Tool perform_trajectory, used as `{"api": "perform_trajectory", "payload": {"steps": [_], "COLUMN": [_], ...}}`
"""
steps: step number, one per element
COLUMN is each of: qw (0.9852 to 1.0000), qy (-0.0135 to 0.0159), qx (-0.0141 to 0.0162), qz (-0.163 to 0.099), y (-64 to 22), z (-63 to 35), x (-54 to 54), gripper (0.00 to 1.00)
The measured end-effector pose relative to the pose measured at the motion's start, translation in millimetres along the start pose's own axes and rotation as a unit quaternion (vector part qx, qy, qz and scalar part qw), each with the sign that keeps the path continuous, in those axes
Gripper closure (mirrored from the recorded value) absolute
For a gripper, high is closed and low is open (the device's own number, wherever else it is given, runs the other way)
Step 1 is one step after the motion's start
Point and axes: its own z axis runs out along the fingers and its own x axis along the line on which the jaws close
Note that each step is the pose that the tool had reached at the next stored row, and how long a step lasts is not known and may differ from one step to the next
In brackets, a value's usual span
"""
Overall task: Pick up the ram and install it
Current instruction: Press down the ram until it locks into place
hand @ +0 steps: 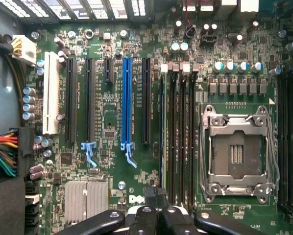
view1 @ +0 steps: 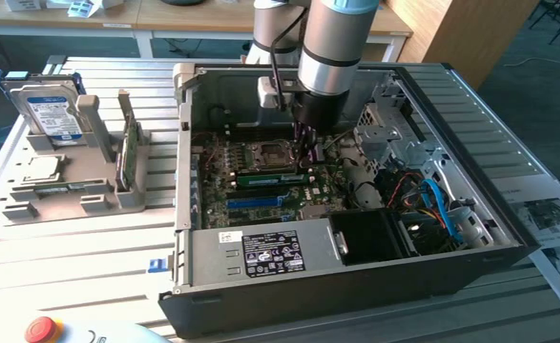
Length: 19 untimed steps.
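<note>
On the slatted metal table (view1: 70,250), the biggest thing is the open black and grey computer case (view1: 356,275), lying on its side with the panel off. The silver robot arm (view1: 332,50) reaches down into it from above.

Inside the case:
- a green motherboard (view1: 222,200) covers the floor
- a grey power supply box with a black label (view1: 270,254) sits along the near wall
- a bundle of blue cables (view1: 442,207) lies toward the exterior view's right
- a metal-framed CPU socket (view1: 263,153) is about in the middle of the board
- a long blue expansion slot (hand: 126,103) shows among the black ones in the wrist view

The ram (view1: 270,179), a thin green stick, sits in the row of memory slots right beside the socket. From the wrist view it's edge-on (hand: 161,137) in the slot furthest from the socket.

The black gripper (view1: 310,158) is down at one end of that stick with its fingers pinched together. Honestly I can't tell whether they're touching it.

At the exterior view's left there's a grey moulded parts holder (view1: 31,207). It holds:
- a blue-labelled silver hard drive (view1: 51,114) standing upright
- a larger green card (view1: 127,153) on edge
- a square silver chip (view1: 39,168) lying flat
</note>
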Motion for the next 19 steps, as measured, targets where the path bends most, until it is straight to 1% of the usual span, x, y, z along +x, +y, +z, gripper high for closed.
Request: {"api": "perform_trajectory", "payload": {"steps": [13,19], "qw": [1.0,1.0], "qy": [0.0,0.0], "qx": [0.0,0.0], "qz": [0.0,0.0], "y": [-15.2,-16.4], "z": [1.0,1.3], "x": [-0.3,-0.3], "gripper": [0.9,0.9]}}
